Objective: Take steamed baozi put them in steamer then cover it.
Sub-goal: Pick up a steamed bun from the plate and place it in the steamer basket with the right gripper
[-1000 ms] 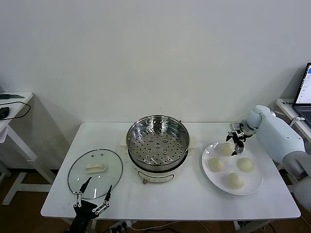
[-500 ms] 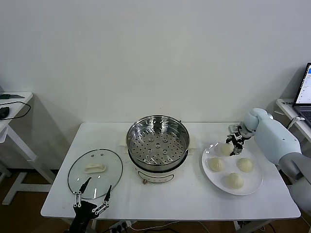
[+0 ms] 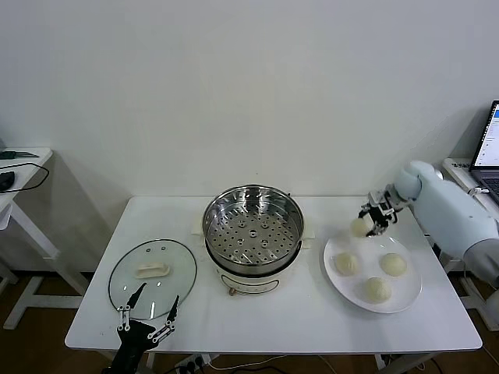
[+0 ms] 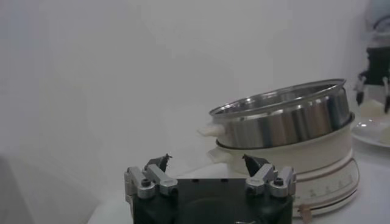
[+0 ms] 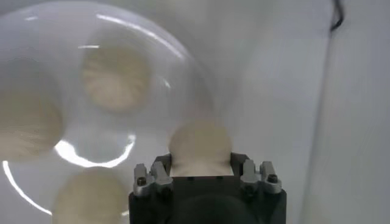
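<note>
My right gripper (image 3: 369,222) is shut on one steamed baozi (image 3: 359,227) and holds it just above the far left rim of the white plate (image 3: 410,300). In the right wrist view that baozi (image 5: 200,145) sits between the jaws of the right gripper (image 5: 201,162). Three more cream buns (image 3: 346,263) lie on the plate. The steamer (image 3: 253,269) stands mid-table, its perforated tray bare. The glass cover (image 3: 178,261) lies flat to its left. My left gripper (image 3: 158,298) hangs open at the table's front edge by the cover, nothing between its fingers.
The white table (image 3: 312,323) carries everything. A laptop (image 3: 490,144) stands on a stand at far right, and a small side table (image 3: 19,167) at far left. In the left wrist view the steamer (image 4: 286,119) rises ahead of the left gripper (image 4: 206,161).
The right gripper closed on the plate's far left baozi and lifted it off the plate, a little up and toward the steamer. The left arm stayed still.
</note>
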You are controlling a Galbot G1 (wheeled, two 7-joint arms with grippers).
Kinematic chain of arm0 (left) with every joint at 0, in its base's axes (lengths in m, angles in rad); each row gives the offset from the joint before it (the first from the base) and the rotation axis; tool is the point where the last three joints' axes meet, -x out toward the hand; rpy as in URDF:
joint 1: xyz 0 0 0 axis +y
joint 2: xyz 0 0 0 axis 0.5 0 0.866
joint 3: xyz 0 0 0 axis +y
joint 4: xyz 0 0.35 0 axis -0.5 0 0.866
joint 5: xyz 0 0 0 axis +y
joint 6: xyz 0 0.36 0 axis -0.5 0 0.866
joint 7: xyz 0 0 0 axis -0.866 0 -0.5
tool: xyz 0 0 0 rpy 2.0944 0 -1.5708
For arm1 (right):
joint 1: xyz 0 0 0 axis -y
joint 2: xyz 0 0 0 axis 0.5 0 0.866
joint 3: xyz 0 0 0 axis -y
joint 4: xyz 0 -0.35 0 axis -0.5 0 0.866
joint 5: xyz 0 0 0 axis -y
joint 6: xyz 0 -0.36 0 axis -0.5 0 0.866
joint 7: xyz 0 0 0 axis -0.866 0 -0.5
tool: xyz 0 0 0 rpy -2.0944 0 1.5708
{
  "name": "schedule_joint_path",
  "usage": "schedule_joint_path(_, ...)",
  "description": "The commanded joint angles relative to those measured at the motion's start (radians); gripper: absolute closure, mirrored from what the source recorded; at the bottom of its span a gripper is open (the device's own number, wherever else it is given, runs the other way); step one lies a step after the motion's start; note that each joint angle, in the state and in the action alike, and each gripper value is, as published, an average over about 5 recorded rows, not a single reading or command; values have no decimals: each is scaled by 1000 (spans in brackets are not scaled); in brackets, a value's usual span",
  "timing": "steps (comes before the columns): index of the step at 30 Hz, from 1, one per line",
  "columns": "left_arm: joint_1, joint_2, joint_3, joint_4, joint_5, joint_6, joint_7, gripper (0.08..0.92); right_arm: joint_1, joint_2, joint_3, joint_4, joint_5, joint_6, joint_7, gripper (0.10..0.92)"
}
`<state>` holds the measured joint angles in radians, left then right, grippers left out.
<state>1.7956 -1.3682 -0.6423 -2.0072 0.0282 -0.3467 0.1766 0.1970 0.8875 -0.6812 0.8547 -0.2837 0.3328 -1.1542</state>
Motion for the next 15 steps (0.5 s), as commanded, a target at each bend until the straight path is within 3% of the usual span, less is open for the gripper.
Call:
schedule_joint_path(1, 2, 2, 3, -4, -1, -2, -1, 177, 300, -16, -236, 272, 155, 198, -34, 374)
schedule_joint_path(8, 6, 1, 6, -13, 0, -1, -3, 177, 452, 129, -354, 320, 185, 281, -33, 365)
schedule_joint_path(15, 6, 1, 4, -12, 0, -2, -5, 177, 432, 264, -400, 268, 137, 334, -28, 364)
